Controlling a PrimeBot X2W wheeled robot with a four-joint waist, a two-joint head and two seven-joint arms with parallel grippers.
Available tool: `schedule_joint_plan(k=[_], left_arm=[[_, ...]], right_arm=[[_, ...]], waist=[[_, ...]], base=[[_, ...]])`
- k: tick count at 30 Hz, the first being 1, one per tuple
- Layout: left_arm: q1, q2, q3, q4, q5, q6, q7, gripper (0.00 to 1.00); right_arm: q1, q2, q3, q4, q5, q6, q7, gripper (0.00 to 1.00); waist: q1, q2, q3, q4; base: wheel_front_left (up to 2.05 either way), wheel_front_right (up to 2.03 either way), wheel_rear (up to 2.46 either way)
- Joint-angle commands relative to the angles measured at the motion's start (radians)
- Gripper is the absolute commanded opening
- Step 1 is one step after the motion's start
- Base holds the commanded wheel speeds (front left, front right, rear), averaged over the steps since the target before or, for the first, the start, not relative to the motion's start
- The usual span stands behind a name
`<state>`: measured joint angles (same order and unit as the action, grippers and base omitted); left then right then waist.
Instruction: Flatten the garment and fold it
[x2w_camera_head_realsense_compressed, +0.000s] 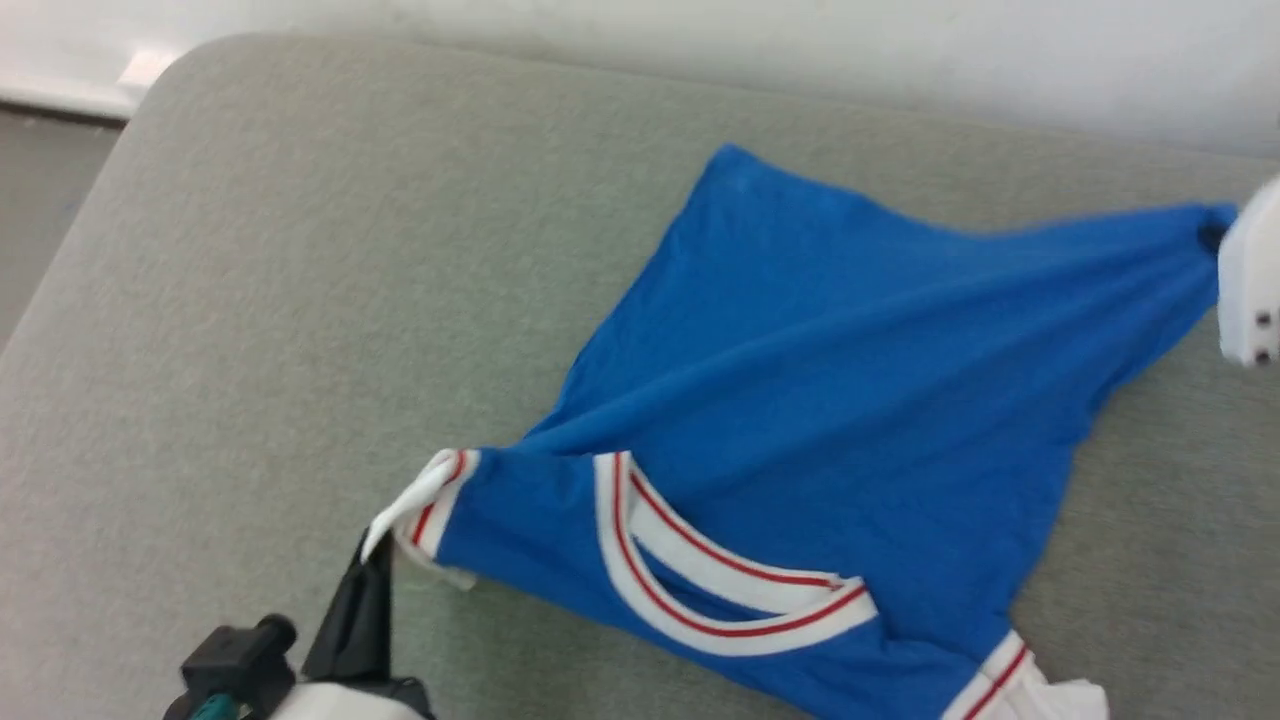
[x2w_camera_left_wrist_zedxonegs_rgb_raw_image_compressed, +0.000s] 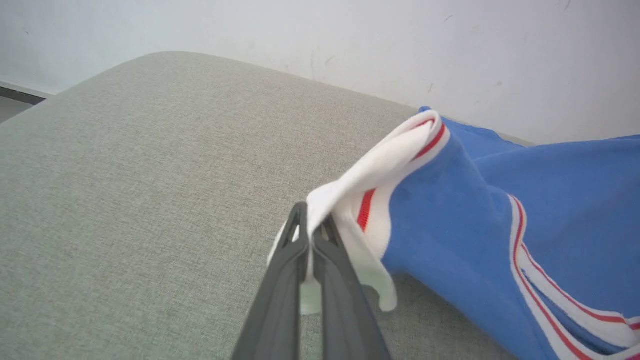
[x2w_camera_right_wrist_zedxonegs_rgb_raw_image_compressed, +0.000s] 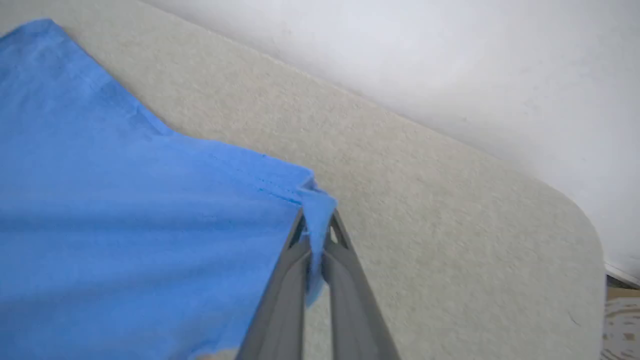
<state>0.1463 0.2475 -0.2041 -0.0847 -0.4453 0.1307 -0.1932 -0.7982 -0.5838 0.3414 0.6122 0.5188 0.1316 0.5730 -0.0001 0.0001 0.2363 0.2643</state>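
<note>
The garment (x2w_camera_head_realsense_compressed: 820, 400) is a royal-blue jersey with a white, red-striped collar (x2w_camera_head_realsense_compressed: 700, 590), spread crookedly on the grey cushioned surface (x2w_camera_head_realsense_compressed: 300, 300). My left gripper (x2w_camera_head_realsense_compressed: 375, 560) is at the lower left, shut on the white sleeve cuff (x2w_camera_left_wrist_zedxonegs_rgb_raw_image_compressed: 350, 200); the cloth is pinched between its dark fingers (x2w_camera_left_wrist_zedxonegs_rgb_raw_image_compressed: 285, 280). My right gripper (x2w_camera_right_wrist_zedxonegs_rgb_raw_image_compressed: 315, 225) is shut on a blue hem corner (x2w_camera_right_wrist_zedxonegs_rgb_raw_image_compressed: 317, 205), which in the head view reaches the far right edge (x2w_camera_head_realsense_compressed: 1205, 225) beside the pale wrist (x2w_camera_head_realsense_compressed: 1250, 290). The cloth is drawn taut between the two grips.
The grey surface has a rounded far-left corner (x2w_camera_head_realsense_compressed: 180, 70), with floor (x2w_camera_head_realsense_compressed: 40, 200) beyond it. A white wall (x2w_camera_head_realsense_compressed: 800, 50) runs along the back. The second white cuff (x2w_camera_head_realsense_compressed: 1010, 670) lies at the bottom edge.
</note>
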Motion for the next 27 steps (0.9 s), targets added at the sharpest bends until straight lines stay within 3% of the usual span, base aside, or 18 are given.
schedule_joint_plan(k=[1, 5, 9, 13, 18, 19, 20, 21, 24, 27], left_arm=[[0.01, 0.008, 0.011, -0.001, -0.006, 0.01, 0.001, 0.0], [0.062, 0.032, 0.052, -0.013, -0.016, 0.04, 0.014, 0.0], [0.102, 0.048, 0.075, -0.029, -0.022, 0.062, 0.031, 0.0], [0.127, 0.05, 0.088, -0.028, -0.033, 0.073, 0.035, 0.0], [0.135, 0.051, 0.079, -0.016, -0.043, 0.068, 0.049, 0.0], [0.134, 0.052, 0.075, -0.012, -0.045, 0.064, 0.053, 0.0], [0.135, 0.054, 0.073, -0.008, -0.044, 0.063, 0.056, 0.0], [0.136, 0.055, 0.071, -0.003, -0.045, 0.062, 0.057, 0.0], [0.134, 0.056, 0.067, 0.005, -0.045, 0.061, 0.058, 0.0], [0.128, 0.057, 0.064, 0.008, -0.045, 0.06, 0.058, 0.0]], right_arm=[[0.034, -0.019, 0.003, -0.012, 0.009, -0.001, 0.003, 0.0], [0.232, -0.087, -0.029, -0.167, 0.059, -0.001, 0.059, 0.0], [0.489, -0.108, -0.131, -0.319, 0.081, -0.001, 0.106, 0.0], [0.79, -0.016, -0.291, -0.443, 0.087, -0.001, 0.097, 0.0], [1.093, 0.193, -0.463, -0.577, 0.082, -0.001, 0.117, 0.0], [1.139, 0.229, -0.478, -0.601, 0.077, -0.001, 0.137, 0.1], [1.175, 0.263, -0.491, -0.63, 0.074, -0.001, 0.15, 0.35], [1.199, 0.297, -0.509, -0.658, 0.073, -0.001, 0.151, 1.0], [1.228, 0.358, -0.546, -0.736, 0.046, -0.001, 0.117, 1.0], [1.172, 0.4, -0.597, -0.787, -0.001, -0.001, -0.017, 1.0]], waist=[[0.0001, -0.0001, -0.095, -0.105], [0.0001, -0.0001, -0.136, -0.182], [0.0001, -0.0001, -0.158, -0.244], [0.0001, -0.0001, -0.179, -0.286], [0.0001, -0.0001, -0.181, -0.303], [0.0001, -0.0001, -0.18, -0.304], [0.0001, -0.0001, -0.18, -0.307], [0.0001, -0.0001, -0.179, -0.31], [0.0001, -0.0001, -0.173, -0.311], [0.0001, -0.0001, -0.165, -0.31]], base=[[0.0, 0.0, 0.0], [0.0, 0.0, 0.0], [0.0, 0.0, 0.0], [0.0, 0.0, 0.0], [0.0, 0.0, 0.0], [0.0, 0.0, 0.0], [0.0, 0.0, 0.0], [0.0, 0.0, 0.0], [0.0, 0.0, 0.0], [0.0, 0.0, 0.0]])
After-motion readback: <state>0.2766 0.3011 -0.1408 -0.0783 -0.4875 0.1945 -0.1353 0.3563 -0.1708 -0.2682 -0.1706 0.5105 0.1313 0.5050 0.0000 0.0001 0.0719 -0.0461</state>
